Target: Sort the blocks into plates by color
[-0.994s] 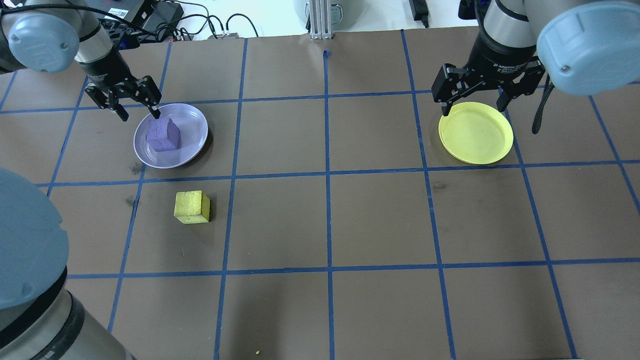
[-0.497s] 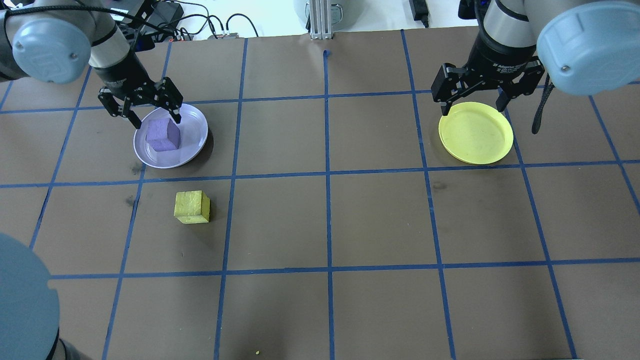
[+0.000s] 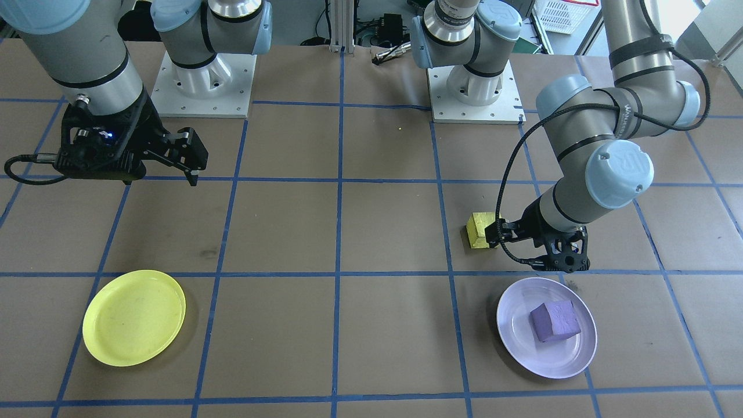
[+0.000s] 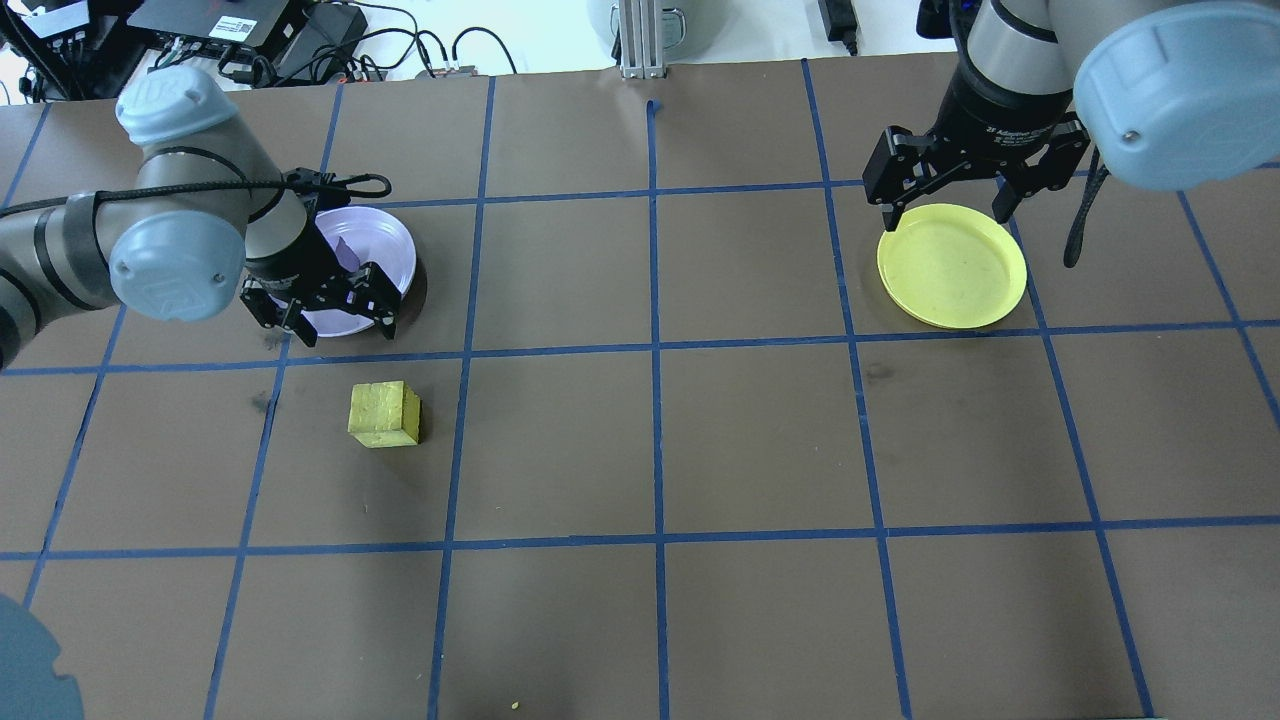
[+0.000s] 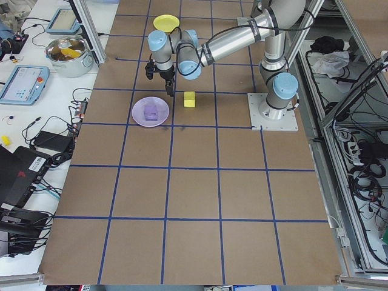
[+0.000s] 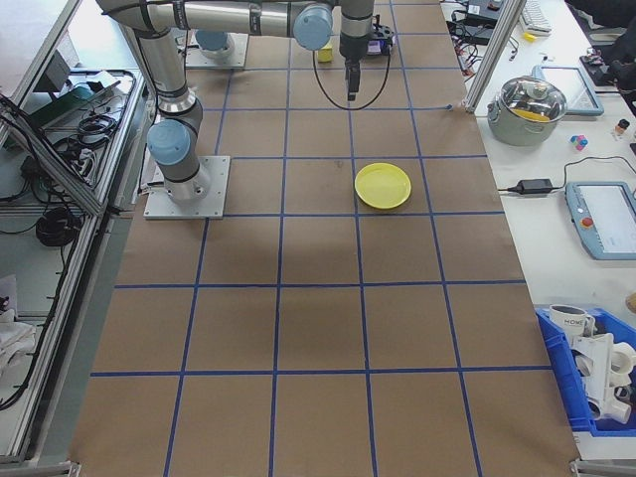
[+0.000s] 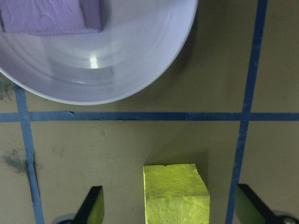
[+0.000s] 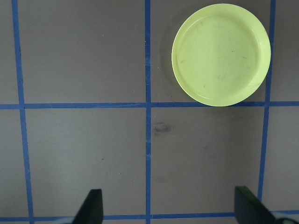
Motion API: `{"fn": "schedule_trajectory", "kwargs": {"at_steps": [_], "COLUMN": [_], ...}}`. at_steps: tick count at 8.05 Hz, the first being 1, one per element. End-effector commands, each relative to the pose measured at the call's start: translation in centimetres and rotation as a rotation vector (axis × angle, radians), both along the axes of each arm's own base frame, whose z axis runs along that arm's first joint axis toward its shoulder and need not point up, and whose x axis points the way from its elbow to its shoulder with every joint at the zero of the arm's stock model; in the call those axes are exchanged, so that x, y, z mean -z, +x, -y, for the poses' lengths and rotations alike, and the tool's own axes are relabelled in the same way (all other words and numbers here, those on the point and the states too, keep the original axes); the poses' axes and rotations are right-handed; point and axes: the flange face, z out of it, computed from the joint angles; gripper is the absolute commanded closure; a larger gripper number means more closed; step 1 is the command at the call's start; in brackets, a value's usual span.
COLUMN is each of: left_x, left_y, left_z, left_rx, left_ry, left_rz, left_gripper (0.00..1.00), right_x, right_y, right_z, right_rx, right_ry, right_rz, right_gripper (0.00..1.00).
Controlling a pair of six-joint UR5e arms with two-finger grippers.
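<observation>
Since the earlier frames, the left claw (image 4: pixel 335 322) has been swung from the far-left rim of the lavender plate (image 4: pixel 392 243) across to its near edge, and the left arm's elbow is now laid over the plate's left side in the overhead view, so that the purple block (image 3: pixel 555 321) is almost hidden there; the blocks, the plates and the right claw are seen where they were. Going from left to right in the overhead view, the left claw is held released, its fingers spread and nothing between them, above the tabletop (image 4: pixel 760 440) over the near rim of the lavender plate. The purple block is seen in the front-facing view lying inside that plate, slightly off centre. The yellow block (image 4: pixel 384 413) is set on the tabletop just nearer the robot than the plate, apart from it and across a blue tape line (image 4: pixel 560 349); in the left wrist view it is framed between the two fingertips (image 7: pixel 93 205), untouched. Well apart, on the right side, the yellow plate (image 4: pixel 952 265) is seen with nothing in it. The right claw (image 4: pixel 945 215) is held released above bare tabletop to the near left of that plate, with nothing gripped.
</observation>
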Motion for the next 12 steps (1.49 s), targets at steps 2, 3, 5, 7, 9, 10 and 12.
{"fn": "schedule_trajectory", "kwargs": {"at_steps": [2, 3, 5, 7, 9, 10, 12], "left_x": [3.4, 4.1, 5.4, 6.4, 7.4, 7.6, 7.4], "left_y": [-0.4, -0.4, -0.4, -0.6, -0.8, -0.8, -0.8], "left_z": [-1.7, -1.8, -1.8, -2.8, -3.7, -3.9, -3.9], "left_rx": [0.001, 0.007, 0.000, 0.001, 0.000, 0.000, 0.059], "left_ry": [0.055, 0.070, 0.100, 0.140, 0.168, 0.172, 0.165], "left_rz": [-0.008, -0.011, -0.025, -0.033, -0.037, -0.038, -0.046], "left_gripper": [0.00, 0.00, 0.00, 0.00, 0.00, 0.01, 0.39], "right_x": [0.0, 0.0, 0.1, 0.2, 0.3, 0.3, 0.3], "right_y": [0.0, 0.0, 0.0, 0.0, 0.0, -0.1, -0.1], "right_z": [0.0, 0.0, 0.0, 0.1, 0.2, 0.2, 0.2], "right_rx": [-0.001, 0.000, -0.001, 0.003, 0.002, 0.002, 0.000], "right_ry": [0.000, 0.000, 0.001, 0.004, 0.007, 0.007, 0.006], "right_rz": [-0.002, -0.002, -0.002, -0.002, -0.002, -0.003, -0.005], "right_gripper": [0.00, 0.00, 0.00, 0.00, 0.00, 0.00, 0.00]}}
